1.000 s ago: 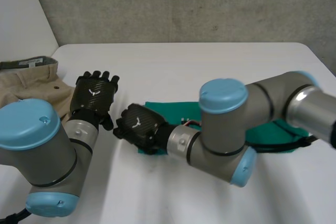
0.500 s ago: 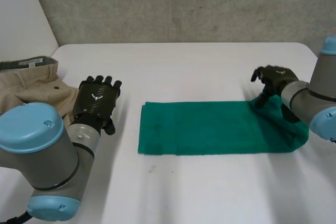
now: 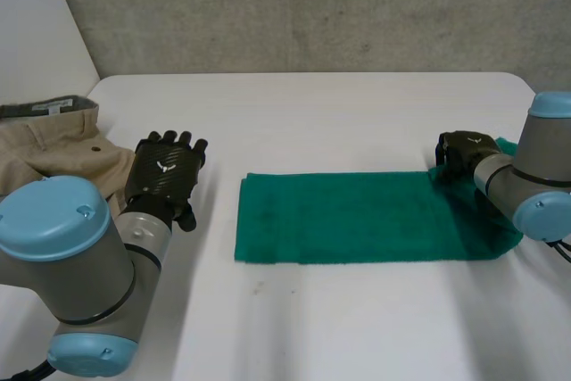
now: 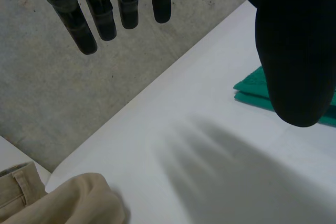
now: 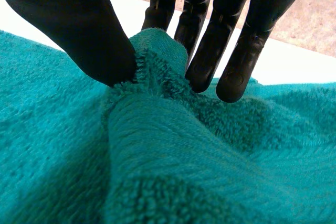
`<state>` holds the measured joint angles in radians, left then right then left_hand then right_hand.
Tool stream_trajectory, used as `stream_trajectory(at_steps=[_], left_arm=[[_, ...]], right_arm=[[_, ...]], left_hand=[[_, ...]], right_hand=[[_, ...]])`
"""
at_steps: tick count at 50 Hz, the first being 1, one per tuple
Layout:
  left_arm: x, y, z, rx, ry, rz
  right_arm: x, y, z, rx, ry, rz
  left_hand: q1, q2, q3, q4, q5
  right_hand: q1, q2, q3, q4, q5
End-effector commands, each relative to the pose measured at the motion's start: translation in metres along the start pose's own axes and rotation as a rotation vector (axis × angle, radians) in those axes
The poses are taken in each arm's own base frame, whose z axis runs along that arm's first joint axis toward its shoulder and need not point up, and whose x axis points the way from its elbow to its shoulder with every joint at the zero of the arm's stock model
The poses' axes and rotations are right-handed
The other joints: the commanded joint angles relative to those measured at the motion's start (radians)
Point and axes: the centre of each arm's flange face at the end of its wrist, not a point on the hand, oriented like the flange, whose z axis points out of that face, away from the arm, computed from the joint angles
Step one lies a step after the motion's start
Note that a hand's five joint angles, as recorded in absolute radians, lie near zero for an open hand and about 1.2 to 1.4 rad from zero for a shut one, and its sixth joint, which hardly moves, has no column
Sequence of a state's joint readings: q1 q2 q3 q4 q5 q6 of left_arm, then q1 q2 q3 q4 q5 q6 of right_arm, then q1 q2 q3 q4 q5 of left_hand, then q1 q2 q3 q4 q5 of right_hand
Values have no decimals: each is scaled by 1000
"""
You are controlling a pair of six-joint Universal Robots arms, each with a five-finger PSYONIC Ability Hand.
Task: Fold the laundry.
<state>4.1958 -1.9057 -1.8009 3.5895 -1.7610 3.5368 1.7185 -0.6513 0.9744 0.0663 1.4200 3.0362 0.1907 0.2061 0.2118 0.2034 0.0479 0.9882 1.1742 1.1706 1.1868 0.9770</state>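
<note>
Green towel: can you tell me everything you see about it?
The towel is teal-green and fluffy, like terry cloth. It lies on the white table as a long folded strip, flat along most of its length, with layers showing at one end. At its other end it bunches up, where the right hand pinches a ridge of cloth between thumb and fingers. The left hand hovers apart from it, open.

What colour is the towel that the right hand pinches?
The towel is plain teal green, unpatterned; clearest in the right wrist view.
</note>
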Motion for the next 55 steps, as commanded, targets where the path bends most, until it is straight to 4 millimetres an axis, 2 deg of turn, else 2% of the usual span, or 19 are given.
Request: stream_trajectory(at_steps=[1, 3, 4, 6, 7, 9, 10, 14, 18, 23, 25, 27, 28, 29, 32, 38, 44, 48, 55], left_arm=[[-1, -1, 0, 2, -5, 0], [-2, -2, 0, 5, -5, -1], [-2, -3, 0, 8, -8, -2], [-3, -3, 0, 9, -10, -2], [-3, -4, 0, 11, -11, -3], [-3, -4, 0, 11, -11, -3], [-3, -4, 0, 13, -10, -3], [-4, -5, -1, 15, -12, -5], [-4, -6, -1, 18, -12, -5], [-2, -5, -2, 16, -6, -4], [-1, -5, -2, 13, -2, -2], [1, -5, -3, 17, 3, -3], [2, -6, -3, 20, 7, -3], [3, -7, -3, 24, 12, -2], [8, -15, -3, 52, 23, -5], [24, -40, -3, 137, 63, -19], [57, -42, -2, 150, 154, -64], [78, -24, 7, 98, 211, -47], [92, 6, 22, -57, 232, 8]], right_arm=[[-3, -29, -5, 78, -27, -29], [-9, -44, -13, 117, -44, -32], [-26, -59, -22, 159, -89, -42], [-55, -70, -33, 194, -163, -66], [-90, -74, -46, 217, -258, -91], [-123, -73, -60, 231, -353, -115], [-152, -69, -73, 234, -440, -135], [-209, -46, -107, 201, -624, -176], [-250, -15, -134, 169, -762, -216], [-271, 16, -141, 138, -810, -246], [-270, 20, -139, 128, -800, -251], [-265, 18, -138, 125, -775, -254], [-263, 15, -137, 129, -763, -251], [-261, 11, -137, 139, -746, -250], [-248, -14, -142, 183, -708, -231], [-186, -53, -149, 223, -557, -187], [-135, -30, -151, 117, -445, -158], [-97, 2, -146, 19, -365, -190], [-75, 30, -143, -2, -329, -300]], left_hand=[[-16, -32, -37, -29, -48], [-16, -32, -37, -29, -48], [-16, -32, -37, -29, -48], [-16, -32, -37, -29, -48], [-16, -32, -37, -29, -48], [-16, -32, -37, -29, -48], [-16, -32, -37, -29, -48], [-16, -32, -37, -29, -48], [-16, -32, -37, -29, -48], [-16, -32, -37, -29, -48], [-16, -32, -37, -29, -48], [-16, -32, -37, -29, -48], [-16, -32, -37, -29, -48], [-16, -32, -37, -29, -48], [-16, -32, -37, -29, -48], [-16, -32, -37, -29, -48], [-16, -32, -37, -29, -48], [-16, -32, -37, -29, -48], [-10, -25, -31, -22, -41]], right_hand=[[408, 222, 226, 209, 245], [408, 222, 226, 209, 245], [408, 222, 226, 209, 245], [408, 222, 226, 209, 245], [408, 222, 226, 209, 245], [408, 222, 226, 209, 245], [408, 222, 226, 209, 245], [408, 222, 226, 209, 245], [408, 222, 226, 209, 245], [408, 222, 226, 209, 245], [408, 222, 226, 209, 245], [-412, -598, -595, -611, -575], [-706, -892, -889, -905, -870], [-814, -1000, -996, -1012, -977], [-814, -1000, -996, -1012, -977], [-814, -1000, -996, -1012, -977], [-814, -1000, -996, -1012, -977], [-814, -1000, -996, -1012, -977], [-581, -767, -763, -779, -744]])
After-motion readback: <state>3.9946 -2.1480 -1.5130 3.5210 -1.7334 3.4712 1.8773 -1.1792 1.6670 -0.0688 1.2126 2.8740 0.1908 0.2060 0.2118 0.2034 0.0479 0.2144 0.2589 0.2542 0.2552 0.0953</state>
